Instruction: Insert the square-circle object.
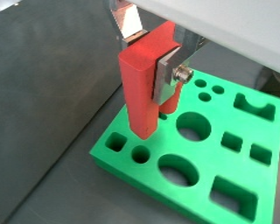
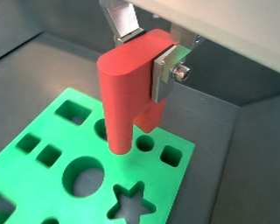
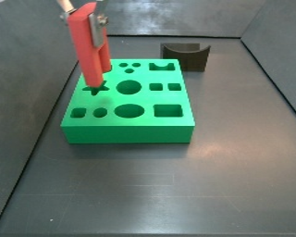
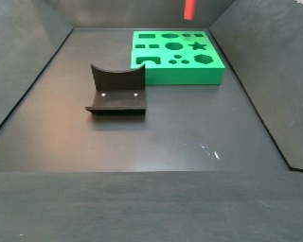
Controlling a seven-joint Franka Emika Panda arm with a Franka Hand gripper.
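My gripper [image 1: 152, 57] is shut on a long red piece [image 1: 143, 83] with one rounded edge and one squared edge, the square-circle object. It hangs upright from the gripper in both wrist views [image 2: 146, 54], piece [image 2: 125, 96]. Its lower end is over the top of the green slab [image 1: 130, 175] with shaped holes. In a side view the gripper [image 3: 86, 28] holds the piece [image 3: 88, 56] at the slab's [image 3: 126, 131] far left, by the star hole [image 3: 96, 90]. I cannot tell whether the piece touches the slab. Another side view shows only the piece's red tip [image 4: 189, 9] above the slab [image 4: 180, 74].
The dark fixture [image 3: 185, 56] with a curved notch stands on the floor beyond the slab, apart from it; it also shows in a side view [image 4: 116, 95]. Sloped dark walls enclose the grey floor [image 3: 176, 185].
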